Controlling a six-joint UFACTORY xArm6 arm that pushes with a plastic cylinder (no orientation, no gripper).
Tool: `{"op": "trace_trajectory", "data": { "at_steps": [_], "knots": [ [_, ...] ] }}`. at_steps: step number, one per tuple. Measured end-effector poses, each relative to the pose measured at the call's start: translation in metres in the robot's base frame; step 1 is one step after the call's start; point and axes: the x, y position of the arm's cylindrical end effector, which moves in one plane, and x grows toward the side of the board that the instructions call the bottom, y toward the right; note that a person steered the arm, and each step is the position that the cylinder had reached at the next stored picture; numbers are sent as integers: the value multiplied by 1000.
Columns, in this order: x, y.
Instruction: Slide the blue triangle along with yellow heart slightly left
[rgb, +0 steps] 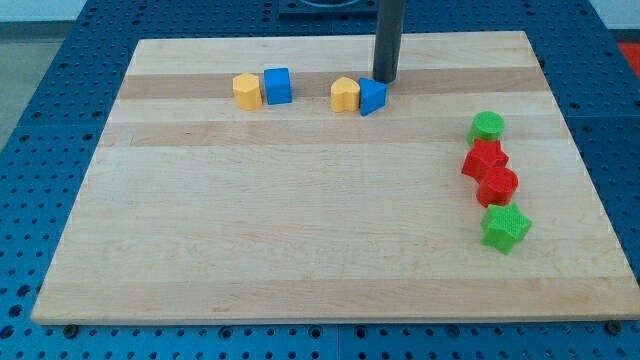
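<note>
Pale wooden tabletop (300, 230) on a blue pegboard: yellow hexagon block (246, 91) touches blue cube (278, 85); further right, yellow heart block (345, 95) touches blue triangle block (372, 96), my tip (385, 79) just beside its upper-right; no pincer fitted.

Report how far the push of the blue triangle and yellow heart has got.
Done: my tip sits at the upper right edge of the blue triangle, which touches the yellow heart on its left, so the pair is lined up. In hand: the tip appears to be at or very near the triangle. Left: the slight leftward slide itself; the pair lies well right of the blue cube and the other yellow block.
</note>
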Motion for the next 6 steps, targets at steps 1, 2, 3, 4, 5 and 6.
{"op": "trace_trajectory", "data": {
  "at_steps": [1,2,3,4,5,6],
  "knots": [
    [-4,13],
    [7,39],
    [41,41],
    [42,43],
    [45,37],
    [46,23]
  ]
}}
